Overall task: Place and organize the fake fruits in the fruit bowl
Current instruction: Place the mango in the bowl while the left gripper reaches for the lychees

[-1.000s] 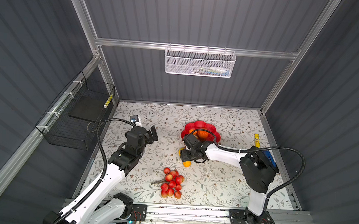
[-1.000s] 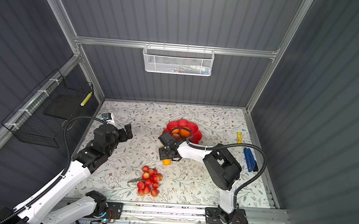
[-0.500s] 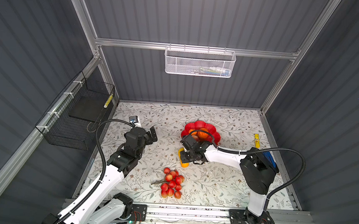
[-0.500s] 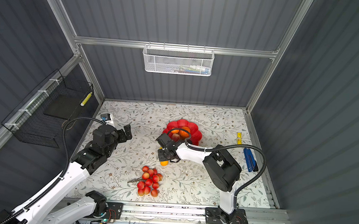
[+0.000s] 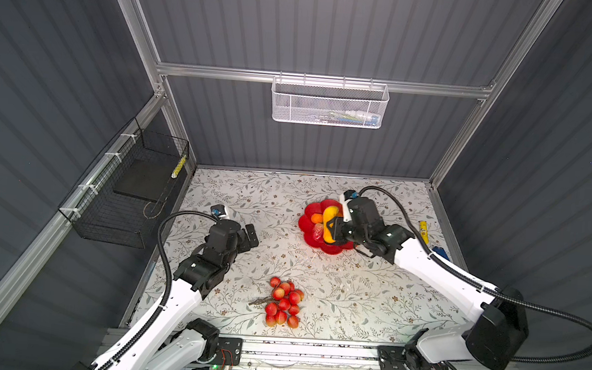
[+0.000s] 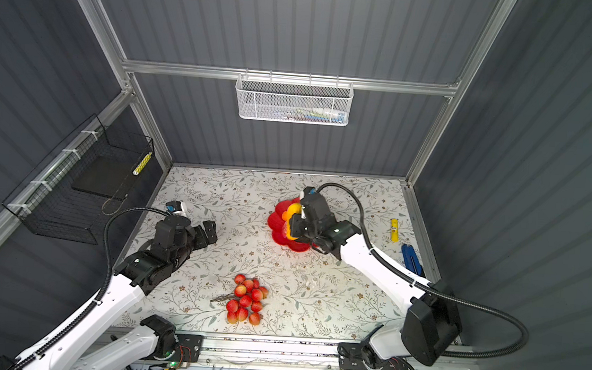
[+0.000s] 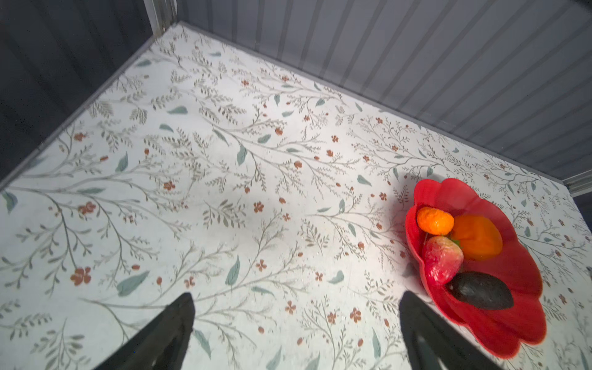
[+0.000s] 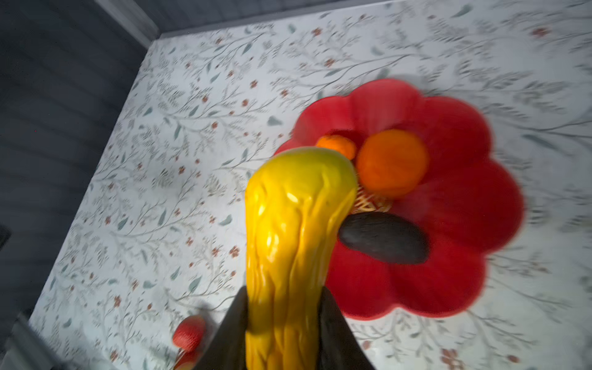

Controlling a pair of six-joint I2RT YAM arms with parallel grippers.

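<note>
My right pincer (image 8: pixel 283 293) is clamped on the yellow oblong fruit (image 8: pixel 288 224). Its two dark fingers pinch the narrow end. The fruit is glossy, with ridges running along its length. Its long axis continues the line of the fingers, and the rounded free end points towards the worktop's back edge. In both top views it hangs over the middle of the fruit bowl (image 7: pixel 512 333).

The bowl is shiny red and shallow, with a scalloped petal rim. It sits on the floral-printed worktop (image 5: pixel 350 298), in the back half and right of centre. Four fruits lie in it:
- a pebbly small orange (image 7: pixel 435 220)
- a smooth big orange (image 7: pixel 477 237)
- a pink-red strawberry (image 7: pixel 442 259)
- a dark, matte, bumpy avocado (image 7: pixel 480 290), lying on its side

The red berry bunch (image 5: pixel 283 302) lies near the middle of the front edge, with its brown stem pointing towards the left edge.

My left pincer (image 7: pixel 296 298) is spread wide with nothing in it, over the left half of the worktop.
</note>
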